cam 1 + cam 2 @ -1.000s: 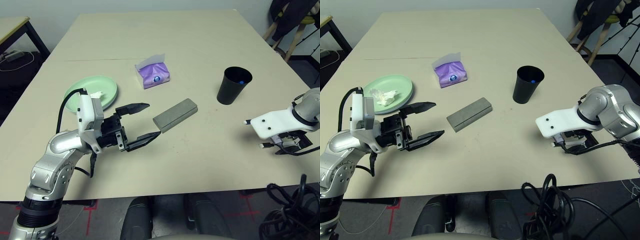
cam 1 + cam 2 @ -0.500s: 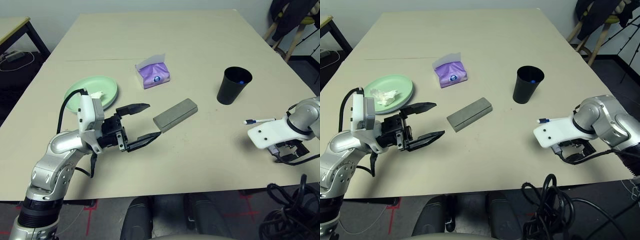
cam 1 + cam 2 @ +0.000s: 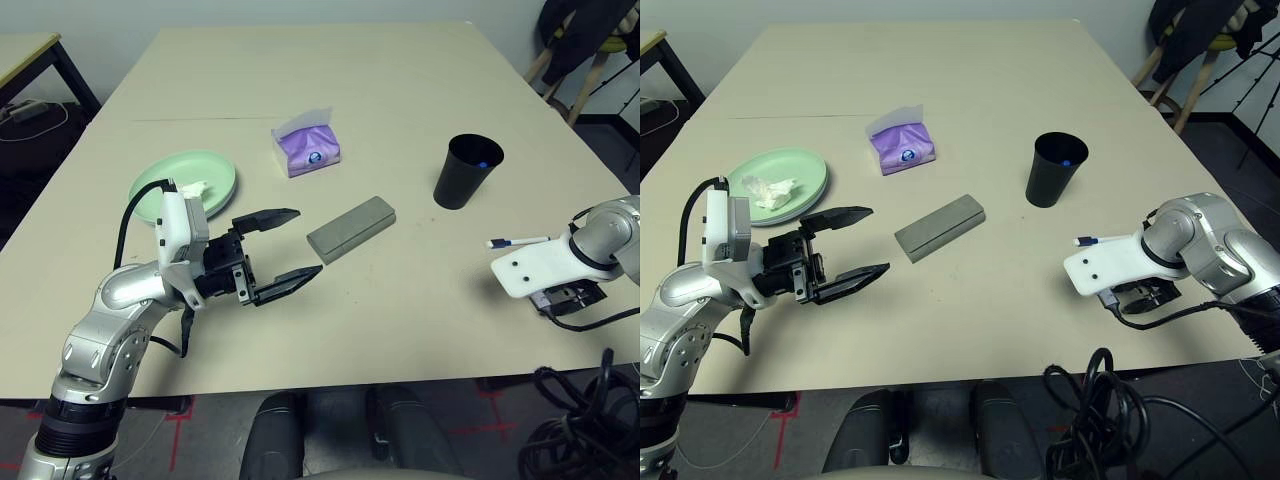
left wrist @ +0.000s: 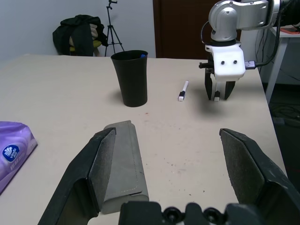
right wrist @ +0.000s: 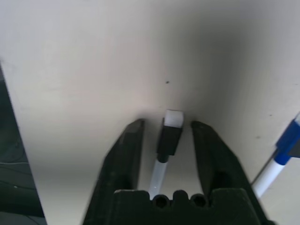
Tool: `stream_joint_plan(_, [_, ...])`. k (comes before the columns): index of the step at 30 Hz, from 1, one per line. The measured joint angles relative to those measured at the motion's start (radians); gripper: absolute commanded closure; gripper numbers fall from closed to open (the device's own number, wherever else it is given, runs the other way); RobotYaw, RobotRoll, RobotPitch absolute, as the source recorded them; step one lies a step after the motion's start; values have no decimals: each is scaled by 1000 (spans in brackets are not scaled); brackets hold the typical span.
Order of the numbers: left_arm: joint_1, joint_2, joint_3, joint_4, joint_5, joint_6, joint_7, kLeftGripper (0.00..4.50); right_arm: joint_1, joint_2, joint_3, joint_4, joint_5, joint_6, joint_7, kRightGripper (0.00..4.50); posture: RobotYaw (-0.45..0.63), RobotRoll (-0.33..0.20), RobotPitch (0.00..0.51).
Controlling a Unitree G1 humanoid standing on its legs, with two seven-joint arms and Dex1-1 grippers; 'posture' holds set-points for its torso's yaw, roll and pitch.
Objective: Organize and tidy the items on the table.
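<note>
L gripper [image 3: 285,248] wide open, hovering well above table [image 3: 400,120], fingers pointing at grey case [image 3: 351,229]; one finger tip higher up than the case's near end, not touching as far as I can see. L wrist view: case [image 4: 123,164] lies past the left-hand finger [image 4: 96,161], off to one side of the gap rather than centred in it. R gripper [image 5: 165,140] near table's right edge, pointing down at the surface, fingers part open w/ a small black-and-white object [image 5: 168,133] between them; I can't tell if the pads touch it. White pen w/ blue cap [image 3: 517,241] lies flat on table just beside R gripper, on the far side. L wrist view shows same: pen [image 4: 183,90] near R gripper [image 4: 220,91], apart from it. Black cup [image 3: 467,171] upright, betw. case and R arm, something blue inside at the rim. Green plate [image 3: 185,184] behind L arm, crumpled tissue [image 3: 192,188] on it. Purple tissue pack [image 3: 308,148] mid-table, beyond case, well apart from cup. Thin seam line runs across table beyond plate and pack.
</note>
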Motion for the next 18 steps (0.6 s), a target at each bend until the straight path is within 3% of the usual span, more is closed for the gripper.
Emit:
stream_joint_plan(3, [0,0,0,0,0,2,0,0,2,0,-3,-1,0,0,2,4096,4,0,157])
stream_joint_plan(12, [0,0,-1,0,0,3,0,0,36,1,-42,-26,23,55,12,4114,-1,0,160])
stream_joint_plan(18, [-2,1,-3,0,0,5,-1,0,8,77,-70,-126,164,289,61,4114,-9,0,156])
